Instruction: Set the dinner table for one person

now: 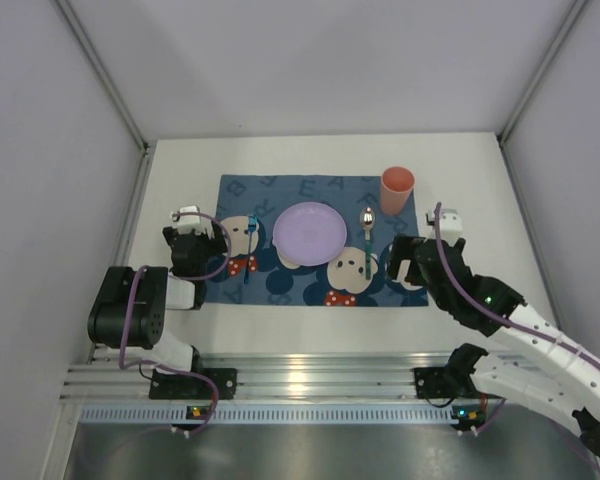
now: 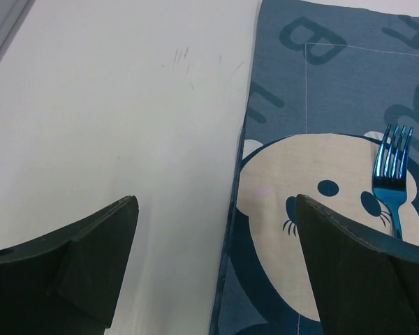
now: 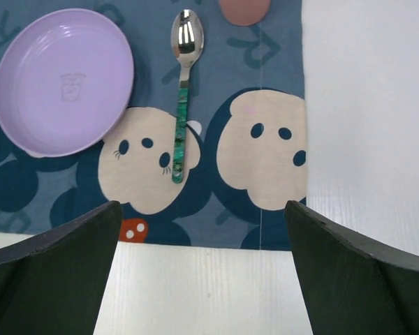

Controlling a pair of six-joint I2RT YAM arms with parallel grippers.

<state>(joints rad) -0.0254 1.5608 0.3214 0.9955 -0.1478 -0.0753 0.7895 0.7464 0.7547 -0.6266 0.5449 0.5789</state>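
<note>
On the white dinner table lies a blue bear placemat. On it sit a lilac plate, a blue fork to its left, a green-handled spoon to its right and a pink cup at the far right. My left gripper is open and empty over the mat's left edge; the fork shows beside its right finger. My right gripper is open and empty above the mat's near right corner; the plate, spoon and cup lie ahead of it.
Grey walls close in the table on the left, right and back. An aluminium rail with the arm bases runs along the near edge. Bare white tabletop lies left of the mat and bare tabletop lies right of it.
</note>
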